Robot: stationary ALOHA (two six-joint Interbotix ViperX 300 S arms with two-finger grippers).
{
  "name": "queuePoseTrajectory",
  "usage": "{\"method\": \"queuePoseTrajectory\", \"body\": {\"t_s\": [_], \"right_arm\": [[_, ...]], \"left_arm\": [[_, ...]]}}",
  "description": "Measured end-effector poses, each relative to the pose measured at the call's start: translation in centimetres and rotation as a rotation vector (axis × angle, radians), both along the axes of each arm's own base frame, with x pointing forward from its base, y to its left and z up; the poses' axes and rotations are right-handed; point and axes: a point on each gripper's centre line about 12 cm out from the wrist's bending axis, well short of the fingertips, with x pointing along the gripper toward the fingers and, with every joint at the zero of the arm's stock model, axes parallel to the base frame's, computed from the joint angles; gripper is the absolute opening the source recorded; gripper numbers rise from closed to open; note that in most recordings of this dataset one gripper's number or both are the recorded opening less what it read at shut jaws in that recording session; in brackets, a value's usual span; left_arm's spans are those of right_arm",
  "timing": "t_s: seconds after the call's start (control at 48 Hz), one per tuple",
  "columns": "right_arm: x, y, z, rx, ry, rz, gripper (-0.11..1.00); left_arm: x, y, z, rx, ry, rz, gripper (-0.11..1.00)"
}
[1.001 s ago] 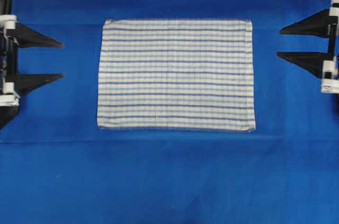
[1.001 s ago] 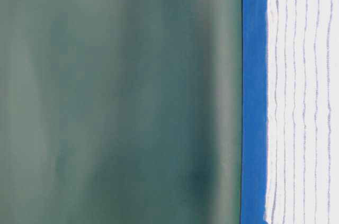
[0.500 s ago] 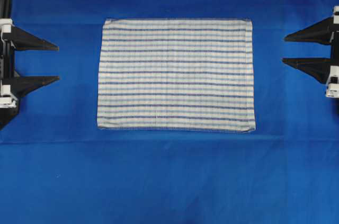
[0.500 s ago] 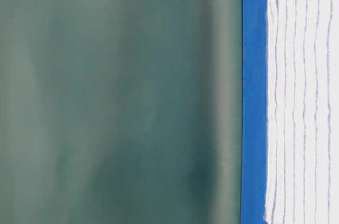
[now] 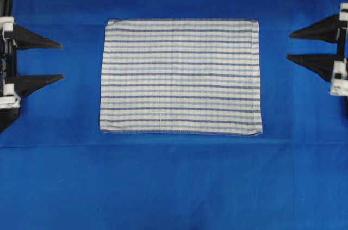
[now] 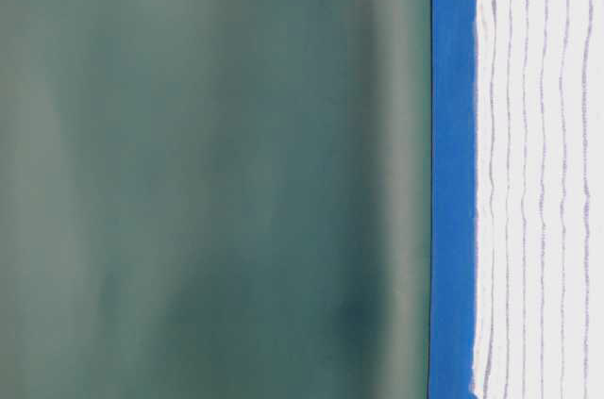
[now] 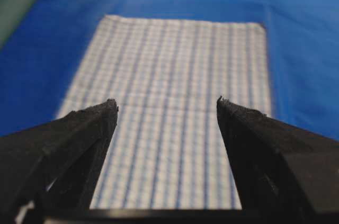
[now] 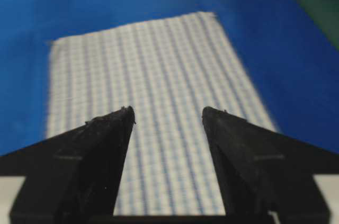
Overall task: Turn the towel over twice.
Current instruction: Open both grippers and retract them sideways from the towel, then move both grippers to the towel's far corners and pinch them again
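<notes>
Flat striped check-weave towel

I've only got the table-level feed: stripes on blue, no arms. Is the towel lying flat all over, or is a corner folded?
Observer: Overhead, the towel lies flat as a full rectangle on the blue table covering, no corner folded.
Operator: Where are the grippers?
Observer: The left gripper sits off the towel's left edge and the right gripper off its right edge; neither touches it.
Operator: Open or shut?
Observer: Both stand open and empty; each wrist camera shows the towel between spread fingers.
</notes>
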Motion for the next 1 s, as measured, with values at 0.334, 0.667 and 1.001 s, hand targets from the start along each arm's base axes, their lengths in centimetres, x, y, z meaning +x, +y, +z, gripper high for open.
{"method": "queuePoseTrajectory", "body": {"t_s": [0.334, 0.667, 1.001], "right_arm": [[2.9, -5.9, -3.6, 0.088, 0.231, -0.205, 0.63], [5.4, -10.5, -8.5, 0.170, 0.446, -0.307, 0.63], [6.6, -12.3, -12.6, 0.213, 0.569, -0.316, 0.63]], "left_arm": [[2.8, 5.0, -2.8, -0.033, 0.147, 0.221, 0.71], [5.9, 8.8, -6.5, -0.072, 0.262, 0.316, 0.72], [8.5, 12.4, -11.5, -0.110, 0.353, 0.385, 0.72]]}}
